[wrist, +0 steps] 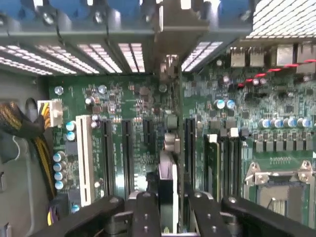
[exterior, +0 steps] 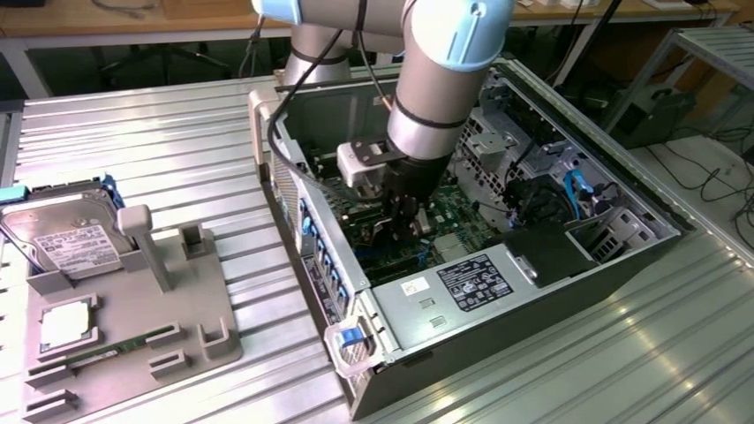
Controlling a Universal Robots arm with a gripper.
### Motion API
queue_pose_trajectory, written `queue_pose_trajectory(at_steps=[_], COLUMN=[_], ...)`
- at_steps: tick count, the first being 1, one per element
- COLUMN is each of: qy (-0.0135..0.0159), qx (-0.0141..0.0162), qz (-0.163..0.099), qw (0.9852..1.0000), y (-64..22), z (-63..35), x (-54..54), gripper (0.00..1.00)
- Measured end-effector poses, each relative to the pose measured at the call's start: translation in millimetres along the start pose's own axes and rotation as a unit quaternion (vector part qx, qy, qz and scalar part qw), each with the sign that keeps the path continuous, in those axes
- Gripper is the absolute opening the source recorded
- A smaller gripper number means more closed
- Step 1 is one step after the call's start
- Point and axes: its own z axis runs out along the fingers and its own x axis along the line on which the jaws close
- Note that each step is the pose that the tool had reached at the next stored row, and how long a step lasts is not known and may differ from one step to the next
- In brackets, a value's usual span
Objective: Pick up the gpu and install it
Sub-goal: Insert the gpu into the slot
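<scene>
The gpu (wrist: 168, 177) stands edge-on between my fingers (wrist: 146, 213) in the wrist view. It is a thin card running away over the green motherboard (wrist: 133, 103), and its silver bracket (wrist: 174, 27) reaches the case's rear wall with the vent slots. My gripper (wrist: 170, 212) is shut on the card's near end. The card lies along the black expansion slots (wrist: 190, 148); whether it sits in one I cannot tell. In the exterior view my gripper (exterior: 404, 221) reaches down deep inside the open computer case (exterior: 471, 291), just above the board.
Beside the card are a white slot (wrist: 84, 158), more black slots (wrist: 108, 153) and the CPU socket (wrist: 281, 182). A cable bundle (wrist: 29, 128) lies by the board's edge. On the exterior view's left, a grey fixture (exterior: 194, 309) carries a hard drive (exterior: 71, 238), a processor (exterior: 69, 322) and a memory stick (exterior: 112, 351).
</scene>
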Motion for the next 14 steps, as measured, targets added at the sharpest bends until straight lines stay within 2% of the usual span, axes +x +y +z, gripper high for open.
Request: queue_pose_trajectory(at_steps=[14], qy=[0.0007], qx=[-0.0002], qz=[0.0], qw=[1.0], y=[0.1], z=[-0.4], x=[0.2], gripper=[0.27])
